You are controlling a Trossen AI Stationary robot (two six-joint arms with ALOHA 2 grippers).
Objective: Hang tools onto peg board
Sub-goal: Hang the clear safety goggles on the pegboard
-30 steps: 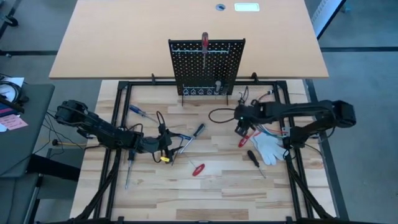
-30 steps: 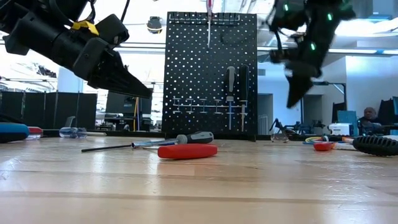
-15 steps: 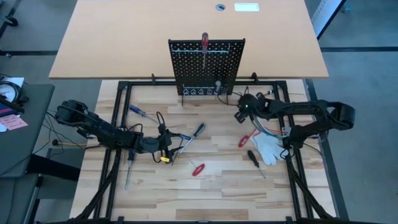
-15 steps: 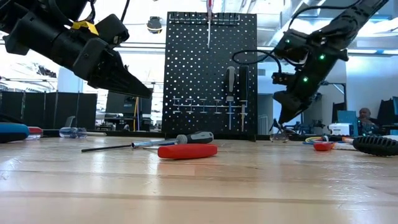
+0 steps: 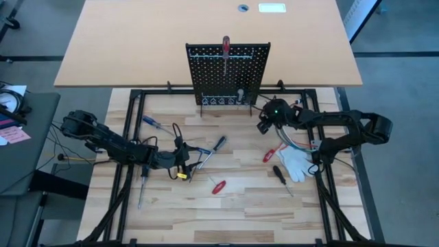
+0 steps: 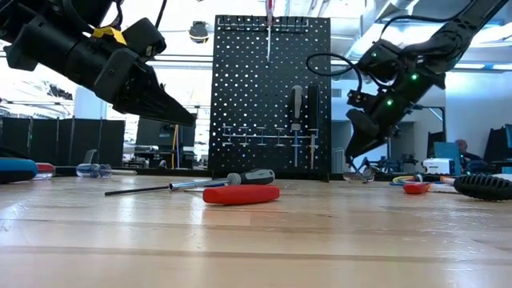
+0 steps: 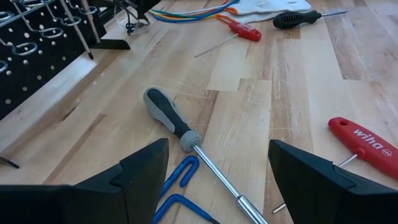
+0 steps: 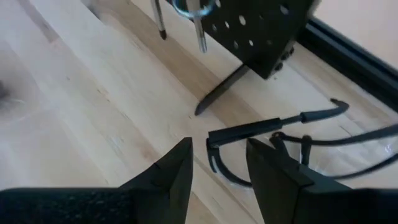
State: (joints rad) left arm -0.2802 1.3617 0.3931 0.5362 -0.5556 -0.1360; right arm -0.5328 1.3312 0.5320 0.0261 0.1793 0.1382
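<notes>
The right pincer (image 5: 263,127) hangs low over the desk (image 5: 240,206) near its far edge, just beside the right foot of the peg board (image 5: 228,74). Its fingers (image 8: 180,163) stand slightly spread with nothing between them. Beneath it lies a pair of clear safety glasses with thin black arms.

The peg board is a black perforated panel standing upright at the middle of the far edge. A red-handled screwdriver (image 5: 226,51) hangs from its top rail, and a grey-handled tool (image 6: 296,112) and a black-handled one hang lower down, above the row of hooks.

The remaining tools lie flat on the desk. A grey-and-black-handled screwdriver (image 7: 180,127) rests directly ahead of the left pincer (image 7: 214,171), and a short red-handled one (image 7: 362,138) lies nearer the front edge. The left pincer hovers over the left half of the desk with its fingers wide apart and empty. A blue-handled screwdriver (image 5: 155,123) lies toward the far left corner.

Toward the right edge, a small red-handled driver (image 5: 269,155) and a black-handled screwdriver (image 5: 280,174) lie just beside a white glove (image 5: 296,162).
</notes>
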